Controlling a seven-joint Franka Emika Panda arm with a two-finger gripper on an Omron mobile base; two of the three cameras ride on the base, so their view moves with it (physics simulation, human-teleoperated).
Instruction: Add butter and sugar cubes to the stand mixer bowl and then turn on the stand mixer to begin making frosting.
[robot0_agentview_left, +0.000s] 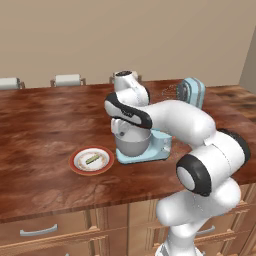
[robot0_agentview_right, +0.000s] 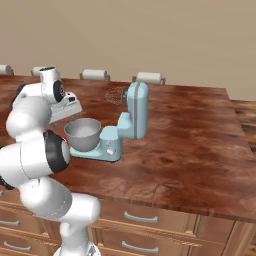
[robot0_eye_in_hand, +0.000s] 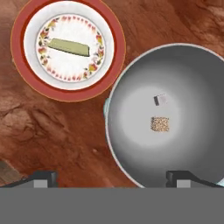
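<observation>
Glossy white rounded arm (robot0_agentview_left: 185, 125) segments with black joint bands

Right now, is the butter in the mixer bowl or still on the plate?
Still on the plate. In the hand view the butter lies on the plate, beside the bowl, which holds two small cubes.

stand mixer bowl (robot0_eye_in_hand: 175, 118) cropped at right edge, stand mixer (robot0_agentview_left: 165, 142) partly behind arm

Sugar cubes (robot0_eye_in_hand: 160, 113) in bowl (robot0_eye_in_hand: 131, 131) — butter (robot0_eye_in_hand: 70, 47) on plate (robot0_eye_in_hand: 22, 65) beside.
</observation>
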